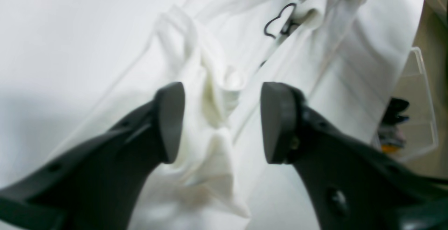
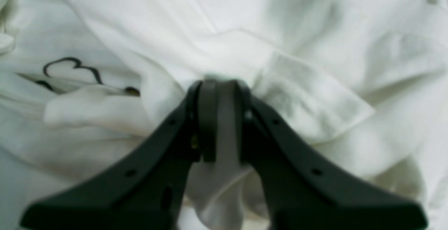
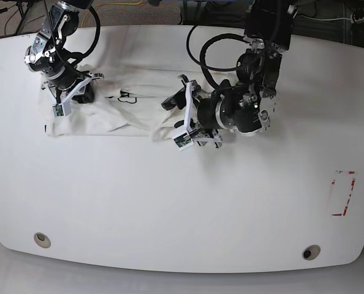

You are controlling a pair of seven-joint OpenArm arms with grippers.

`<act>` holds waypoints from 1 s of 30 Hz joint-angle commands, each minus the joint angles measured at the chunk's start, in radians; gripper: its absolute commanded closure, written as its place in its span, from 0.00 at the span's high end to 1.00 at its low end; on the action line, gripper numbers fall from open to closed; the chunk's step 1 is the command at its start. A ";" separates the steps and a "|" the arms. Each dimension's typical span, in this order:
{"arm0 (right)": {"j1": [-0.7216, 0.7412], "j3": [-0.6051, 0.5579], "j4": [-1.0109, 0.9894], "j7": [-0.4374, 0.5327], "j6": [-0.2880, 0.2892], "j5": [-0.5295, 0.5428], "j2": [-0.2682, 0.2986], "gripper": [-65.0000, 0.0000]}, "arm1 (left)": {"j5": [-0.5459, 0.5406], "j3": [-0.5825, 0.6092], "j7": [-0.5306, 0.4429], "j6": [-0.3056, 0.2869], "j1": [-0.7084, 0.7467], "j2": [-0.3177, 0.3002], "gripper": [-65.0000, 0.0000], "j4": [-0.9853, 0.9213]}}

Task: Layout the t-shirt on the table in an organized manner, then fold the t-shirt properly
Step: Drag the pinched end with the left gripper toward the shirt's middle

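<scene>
The white t-shirt (image 3: 124, 110) lies crumpled in a long band across the far left part of the table (image 3: 188, 202), with a black cloud outline (image 1: 280, 21) showing on it. My left gripper (image 1: 224, 123) is open, its pads either side of a bunched ridge of the cloth without pinching it. In the base view the left gripper (image 3: 170, 113) sits at the shirt's right end. My right gripper (image 2: 220, 118) is shut on a fold of the t-shirt (image 2: 315, 93); it holds the shirt's left end (image 3: 83, 95) in the base view.
A red-white tape rectangle (image 3: 343, 193) marks the table's right side. Two round grommet holes (image 3: 41, 239) (image 3: 311, 252) sit near the front edge. A clear plastic bin (image 1: 418, 118) shows beyond the table edge in the left wrist view. Black cables (image 3: 200, 49) loop behind the left arm.
</scene>
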 commanded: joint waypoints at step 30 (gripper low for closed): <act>0.008 0.000 0.019 0.017 0.006 0.010 0.008 0.13 | -0.130 -0.241 -0.021 -0.001 -0.121 -0.148 0.22 -0.228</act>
